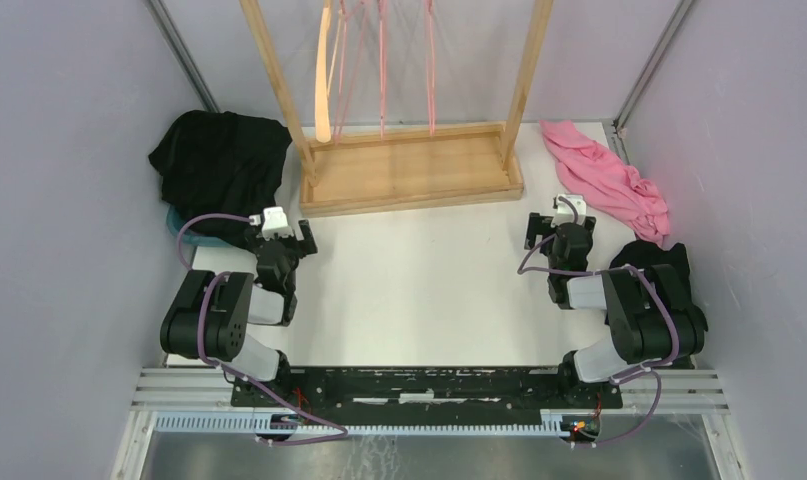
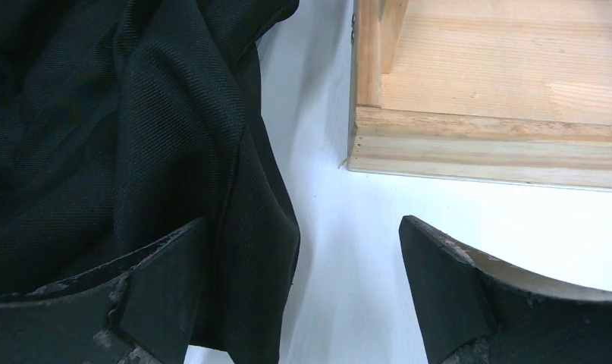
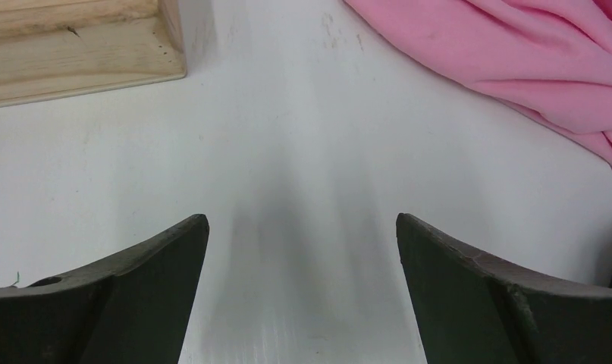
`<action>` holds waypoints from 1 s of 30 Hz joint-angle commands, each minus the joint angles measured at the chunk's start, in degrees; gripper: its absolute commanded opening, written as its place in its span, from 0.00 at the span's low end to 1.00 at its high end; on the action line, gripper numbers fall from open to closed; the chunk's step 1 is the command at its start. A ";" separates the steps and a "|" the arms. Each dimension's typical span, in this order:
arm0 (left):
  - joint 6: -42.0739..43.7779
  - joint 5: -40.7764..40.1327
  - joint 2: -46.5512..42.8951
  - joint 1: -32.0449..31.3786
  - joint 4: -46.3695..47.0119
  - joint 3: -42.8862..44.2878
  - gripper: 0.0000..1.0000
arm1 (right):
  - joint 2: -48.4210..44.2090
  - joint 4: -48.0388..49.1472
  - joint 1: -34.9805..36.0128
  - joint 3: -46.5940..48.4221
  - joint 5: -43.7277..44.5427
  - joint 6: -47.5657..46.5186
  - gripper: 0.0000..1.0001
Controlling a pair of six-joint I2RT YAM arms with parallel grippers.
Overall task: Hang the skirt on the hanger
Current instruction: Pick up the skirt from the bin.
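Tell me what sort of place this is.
Probably a robot lab's walled test cell for clothes handling: wooden hanger rack, black garment heap, pink garment.

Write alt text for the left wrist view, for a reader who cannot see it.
The left gripper hangs open over a white table, holding nothing. A crumpled black garment fills the picture's left; a pale wooden base lies at upper right.

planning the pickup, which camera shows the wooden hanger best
The top view. The hanger hangs at the left of the wooden rack, its top cut off by the picture's edge. Both wrist views show only corners of the rack's base, no hanger.
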 commanded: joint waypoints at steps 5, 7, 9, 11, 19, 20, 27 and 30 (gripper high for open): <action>0.90 0.41 0.01 0.19 2.33 1.36 0.99 | -0.15 1.21 -0.02 2.00 -1.73 -0.94 1.00; 0.91 0.37 0.05 0.14 2.35 1.37 0.99 | -0.12 1.21 0.00 1.96 -1.76 -0.92 1.00; 0.90 0.42 0.04 0.19 2.38 1.35 0.99 | -0.21 1.28 0.01 1.90 -1.66 -0.95 1.00; 0.91 0.40 0.02 0.16 2.36 1.36 0.99 | -0.26 1.30 -0.04 1.91 -1.64 -0.96 1.00; -0.38 -3.26 -2.27 0.11 0.60 1.50 0.99 | -0.89 1.84 -0.02 1.64 1.10 0.25 1.00; -0.92 -4.93 -4.04 0.10 -2.04 2.13 0.99 | -2.46 0.47 0.03 1.58 2.23 0.77 1.00; -16.40 -14.19 -18.91 -0.02 -44.35 16.48 0.99 | -21.68 -37.64 0.14 13.22 1.10 8.71 1.00; -20.25 -13.06 -24.74 -0.15 -51.91 19.22 0.99 | -27.64 -50.71 0.20 19.72 -1.06 13.67 1.00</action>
